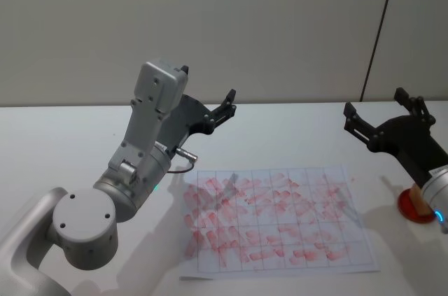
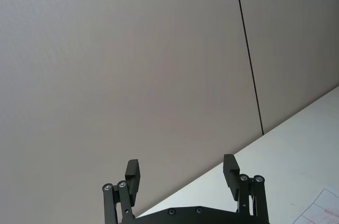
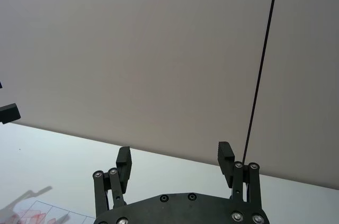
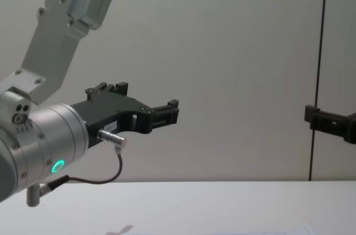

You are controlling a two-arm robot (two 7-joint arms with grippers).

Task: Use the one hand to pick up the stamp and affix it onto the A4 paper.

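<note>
The wide-open right gripper (image 1: 373, 102) had yet to descend onto the red-based stamp (image 1: 408, 206), at three o'clock of the red-smudged white A4 paper (image 1: 276, 219); the left gripper (image 1: 206, 85) idled wide at ten o'clock.

Two end effectors are counted: the left end effector (image 1: 208, 82) and the right end effector (image 1: 373, 101). One A4 paper (image 1: 280, 220) and one stamp (image 1: 414, 208) are seen on one worktop (image 1: 56, 143).
</note>
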